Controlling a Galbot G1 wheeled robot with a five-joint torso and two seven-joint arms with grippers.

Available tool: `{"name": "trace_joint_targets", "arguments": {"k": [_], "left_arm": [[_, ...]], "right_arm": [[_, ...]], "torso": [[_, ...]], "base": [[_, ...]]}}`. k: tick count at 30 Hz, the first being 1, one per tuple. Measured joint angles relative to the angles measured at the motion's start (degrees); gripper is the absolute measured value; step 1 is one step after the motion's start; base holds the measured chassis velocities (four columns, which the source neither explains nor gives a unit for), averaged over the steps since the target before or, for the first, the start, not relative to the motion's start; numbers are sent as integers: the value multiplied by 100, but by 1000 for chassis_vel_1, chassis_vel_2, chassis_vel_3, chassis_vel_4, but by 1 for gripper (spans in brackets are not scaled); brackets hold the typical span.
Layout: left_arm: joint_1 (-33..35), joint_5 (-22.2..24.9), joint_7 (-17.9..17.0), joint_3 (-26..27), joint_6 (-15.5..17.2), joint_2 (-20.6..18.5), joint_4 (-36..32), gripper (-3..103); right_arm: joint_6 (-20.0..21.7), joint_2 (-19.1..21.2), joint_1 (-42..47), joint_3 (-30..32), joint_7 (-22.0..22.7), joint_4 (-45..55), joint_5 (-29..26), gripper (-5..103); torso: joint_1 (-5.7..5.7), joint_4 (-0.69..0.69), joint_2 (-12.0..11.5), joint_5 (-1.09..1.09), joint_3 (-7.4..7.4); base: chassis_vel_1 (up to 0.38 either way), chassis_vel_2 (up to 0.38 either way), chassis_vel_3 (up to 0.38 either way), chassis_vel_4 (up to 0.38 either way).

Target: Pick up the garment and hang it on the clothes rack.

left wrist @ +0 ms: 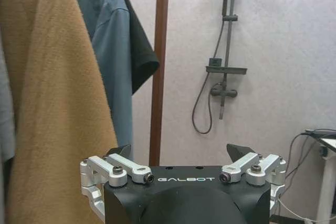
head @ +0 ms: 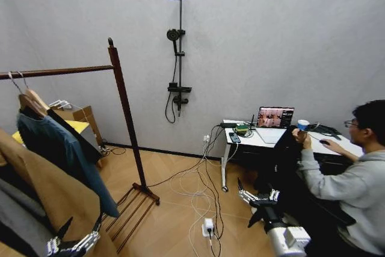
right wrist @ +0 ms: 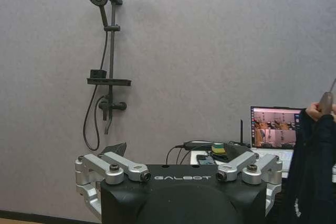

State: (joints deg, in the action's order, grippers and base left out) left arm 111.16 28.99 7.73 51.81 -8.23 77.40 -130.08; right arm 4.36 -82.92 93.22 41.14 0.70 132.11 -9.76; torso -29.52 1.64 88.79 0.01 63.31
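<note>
The garment point(head: 287, 157) is a dark piece hanging from a seated person's raised hand point(head: 301, 136) beside the desk, and its front print is hidden. In the right wrist view the garment point(right wrist: 311, 171) hangs at the frame's edge under that hand point(right wrist: 317, 111). My right gripper point(head: 255, 192) point(right wrist: 176, 153) is open and empty, low and short of it. The clothes rack point(head: 123, 109) stands at the left, with its upright point(left wrist: 159, 51) ahead of my left gripper point(left wrist: 179, 153). My left gripper point(head: 80, 226) is open and empty, low beside the hanging clothes.
On the rack hang a black short-sleeved top point(head: 81, 142) point(left wrist: 137, 51), a teal shirt point(head: 63, 148) point(left wrist: 107, 51) and a tan coat point(head: 51, 194) point(left wrist: 58, 103). Cables and a power strip point(head: 208, 227) lie on the floor. A desk point(head: 267, 141) holds a laptop point(head: 275, 117).
</note>
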Motion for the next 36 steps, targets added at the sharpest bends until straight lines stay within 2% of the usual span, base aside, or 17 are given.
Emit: {"name": "trace_joint_targets", "arguments": {"k": [18, 36], "left_arm": [[0, 0, 1, 0, 0, 0, 0, 100], [0, 0, -1, 0, 0, 0, 0, 100]], "right_arm": [[-5, -13, 62, -131, 5, 22, 87, 100], [-15, -36, 89, -259, 12, 36, 177, 100]], "torso": [[-1, 2, 0, 0, 0], [2, -1, 1, -2, -1]], "base": [[-30, -145, -143, -33], [147, -147, -155, 147]]}}
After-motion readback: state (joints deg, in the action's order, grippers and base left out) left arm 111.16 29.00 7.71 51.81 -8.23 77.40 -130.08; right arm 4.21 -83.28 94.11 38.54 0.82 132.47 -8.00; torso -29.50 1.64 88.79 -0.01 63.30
